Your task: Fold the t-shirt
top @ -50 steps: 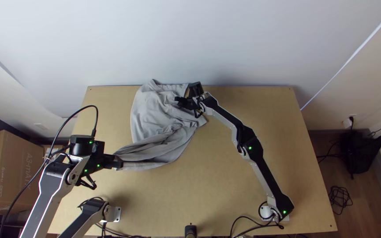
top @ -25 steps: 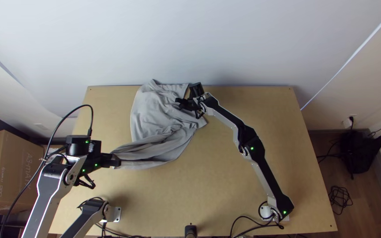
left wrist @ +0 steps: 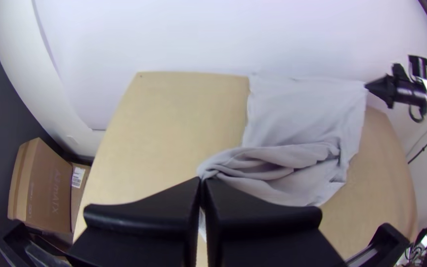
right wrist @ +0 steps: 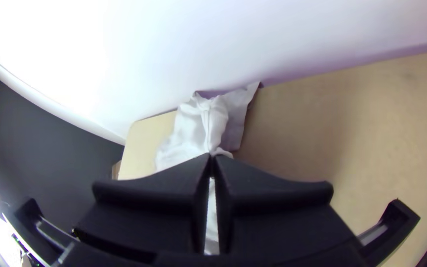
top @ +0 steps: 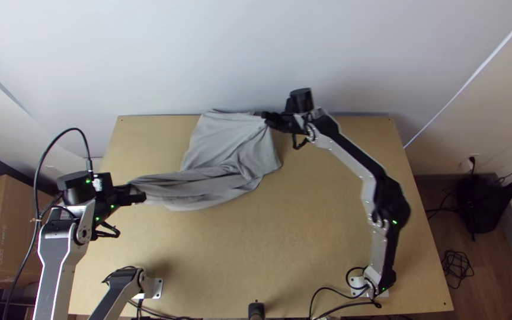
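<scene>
Stretched between both grippers, the grey t-shirt lies over the table's back left part, smooth toward the back and bunched in long folds toward the left. My left gripper is shut on its left end, where the folds gather. At the shirt's back right corner my right gripper is shut on the cloth, drawing it taut. In the left wrist view the shirt runs from my left gripper. In the right wrist view the pleated shirt meets my right gripper.
The wooden table has bare wood at its front and right. A wall stands along its back edge. A cardboard box is at the left beyond the table, and black cables lie by the right arm's base.
My right gripper has moved right and toward the back, pulling the shirt's back part straighter. My left gripper has shifted left and slightly back with the shirt's end.
</scene>
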Robot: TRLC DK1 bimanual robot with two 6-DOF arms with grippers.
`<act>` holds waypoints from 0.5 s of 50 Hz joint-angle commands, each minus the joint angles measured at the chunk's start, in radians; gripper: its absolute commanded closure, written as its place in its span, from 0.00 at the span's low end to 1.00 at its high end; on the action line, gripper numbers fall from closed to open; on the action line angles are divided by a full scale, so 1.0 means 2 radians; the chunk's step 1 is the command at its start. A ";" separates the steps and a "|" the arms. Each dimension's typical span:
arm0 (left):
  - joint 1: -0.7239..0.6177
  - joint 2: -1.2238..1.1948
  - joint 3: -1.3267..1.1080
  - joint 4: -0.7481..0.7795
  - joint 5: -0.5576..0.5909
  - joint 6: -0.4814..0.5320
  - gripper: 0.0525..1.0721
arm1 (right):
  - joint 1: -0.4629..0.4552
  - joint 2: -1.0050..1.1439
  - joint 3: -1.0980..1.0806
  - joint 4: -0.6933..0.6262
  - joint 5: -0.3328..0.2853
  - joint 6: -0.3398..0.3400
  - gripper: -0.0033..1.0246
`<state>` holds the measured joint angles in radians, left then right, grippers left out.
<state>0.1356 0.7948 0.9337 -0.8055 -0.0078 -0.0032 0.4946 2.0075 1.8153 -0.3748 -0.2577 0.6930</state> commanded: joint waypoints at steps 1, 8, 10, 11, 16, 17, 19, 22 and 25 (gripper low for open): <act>0.020 0.009 0.019 0.033 0.003 0.001 0.97 | -0.020 -0.081 -0.059 0.003 0.009 -0.020 0.97; 0.021 0.034 0.055 0.055 0.003 -0.037 0.97 | -0.038 -0.181 -0.138 0.009 0.035 -0.050 0.97; 0.021 0.044 0.072 0.058 0.003 -0.045 0.97 | -0.043 -0.209 -0.158 0.013 0.042 -0.053 0.97; 0.021 0.047 0.080 0.062 0.003 -0.047 0.97 | -0.046 -0.224 -0.167 0.013 0.044 -0.057 0.97; 0.019 0.060 0.120 0.080 0.003 -0.052 0.97 | -0.061 -0.295 -0.205 0.007 0.064 -0.069 0.97; 0.017 0.063 0.129 0.081 0.003 -0.055 0.97 | -0.063 -0.307 -0.209 0.002 0.068 -0.071 0.97; 0.013 0.070 0.148 0.084 0.003 -0.057 0.97 | -0.068 -0.330 -0.212 -0.010 0.072 -0.076 0.97; 0.010 0.076 0.174 0.084 0.003 -0.060 0.97 | -0.070 -0.366 -0.218 -0.022 0.073 -0.080 0.97; 0.007 0.080 0.194 0.092 0.003 -0.061 0.97 | -0.077 -0.399 -0.219 -0.033 0.073 -0.082 0.97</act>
<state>0.1555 0.9421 1.2282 -0.6582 0.0002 -0.1001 0.3637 1.3380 1.3937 -0.4217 -0.1337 0.5587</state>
